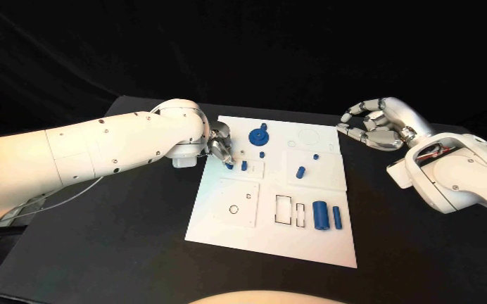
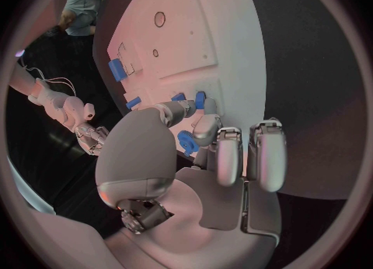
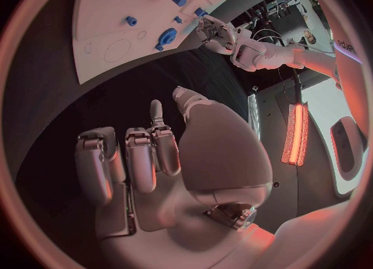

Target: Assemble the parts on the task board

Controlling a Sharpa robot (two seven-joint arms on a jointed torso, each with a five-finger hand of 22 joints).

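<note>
The left hand (image 1: 220,150) reaches over the left edge of the task board (image 1: 229,209), fingertips pinching a small blue part (image 1: 230,166). The left wrist view shows this grip closely. Eight other blue parts are on the board. The right hand (image 1: 374,125) hovers beside the right edge, fingers curled, holding nothing.
</note>
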